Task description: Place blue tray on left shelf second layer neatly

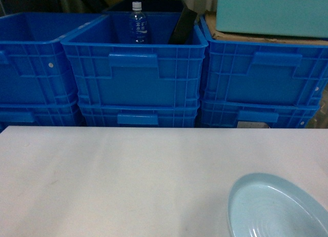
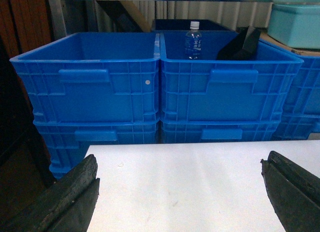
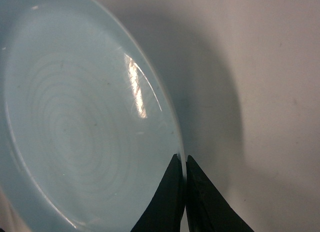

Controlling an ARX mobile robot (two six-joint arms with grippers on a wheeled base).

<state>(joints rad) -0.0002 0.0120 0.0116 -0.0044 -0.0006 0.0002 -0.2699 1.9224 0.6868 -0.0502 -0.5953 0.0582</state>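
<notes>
Blue tray (image 1: 277, 209) sits on the white desk (image 1: 118, 180), at the desk's near right corner. Right end effector (image 3: 185, 164) pinches the tray rim (image 3: 181, 154), one finger inside and one outside. Left end effector (image 2: 180, 192) hangs spread over the desk with nothing in it, facing the stacked blue crates (image 2: 155, 86) behind the desk. Risk: the thin edge grip on a smooth rim may let the tray pivot or slip when lifted. Shelf tier not identifiable.

A pale sky-blue tray (image 1: 277, 209), shallow and oval with faint concentric rings inside, sits tilted above the white worktop (image 1: 113, 180) at the near right corner, its raised rim pinched by the right gripper (image 3: 185, 164).
</notes>
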